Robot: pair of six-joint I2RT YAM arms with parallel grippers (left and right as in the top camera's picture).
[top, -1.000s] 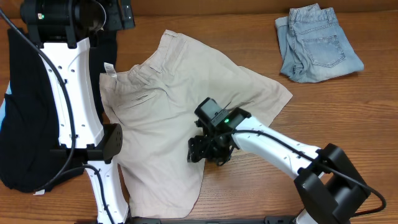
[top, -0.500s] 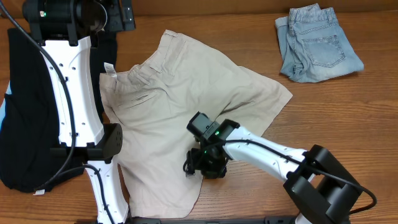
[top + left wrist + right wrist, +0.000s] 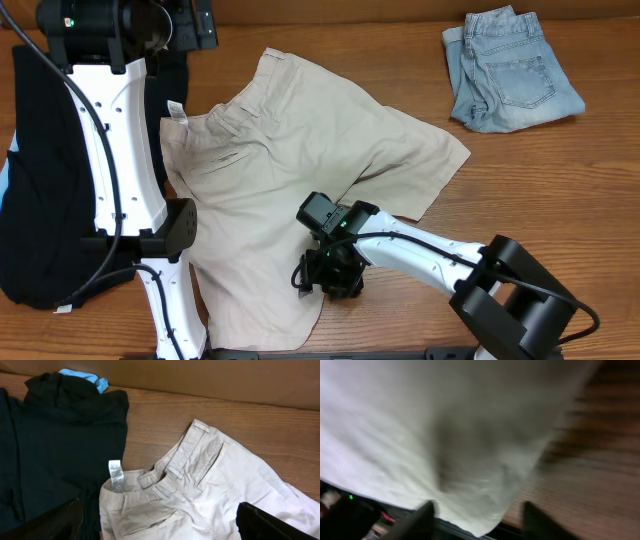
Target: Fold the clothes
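The cream-beige shorts lie spread flat mid-table, waistband toward the back left. In the left wrist view their waistband, belt loops and pocket show, with a white tag. My left gripper hangs high over the back left, open and empty. My right gripper is low over the right edge of the shorts' front leg. In the blurred right wrist view it is open, with the beige cloth edge just ahead of its fingers. The black garment lies at the left. The light-blue denim shorts lie folded at the back right.
The bare wooden table stretches to the right of the beige shorts. The left arm's white links stand over the seam between the black garment and the beige shorts. A bit of light-blue cloth peeks from behind the black garment.
My right gripper has moved toward the front along the beige shorts' leg and now sits low at its edge. The left arm has not moved.
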